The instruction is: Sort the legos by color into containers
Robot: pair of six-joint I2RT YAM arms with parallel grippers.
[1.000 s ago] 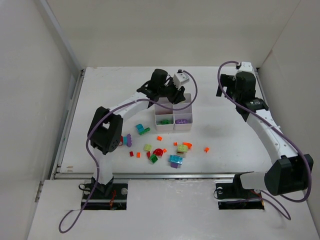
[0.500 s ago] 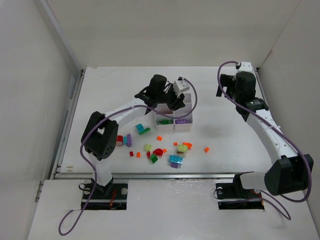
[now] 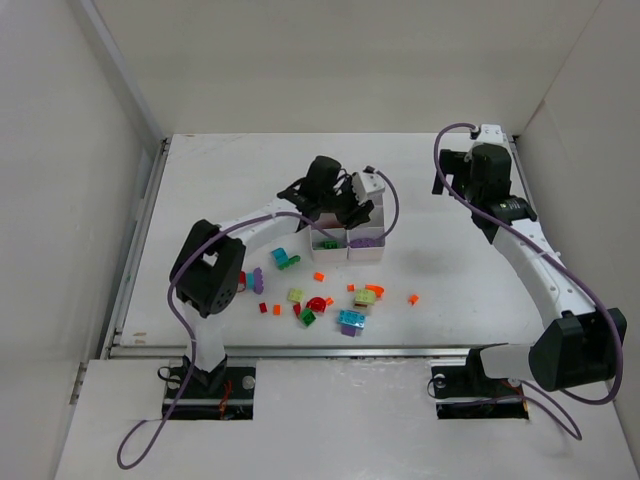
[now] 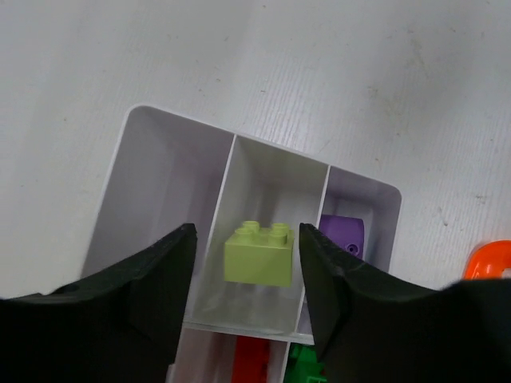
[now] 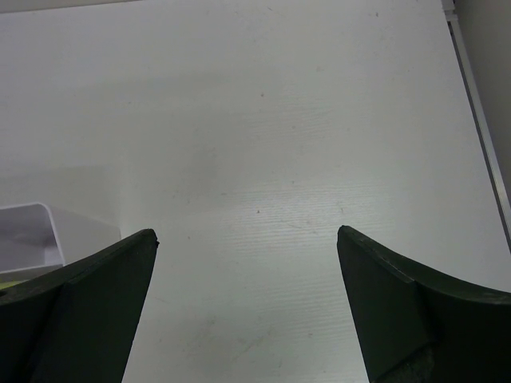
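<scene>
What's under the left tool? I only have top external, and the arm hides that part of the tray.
Observer: The left wrist view shows a yellow-green brick, studs up, in the middle compartment of one row of the tray.
Operator: Gripped?
Observer: No. The left tool is open, and its fingers stand clear of the brick on both sides.
Operator: Right tool?
Observer: The right wrist view shows the right tool wide open over bare table, holding nothing.
</scene>
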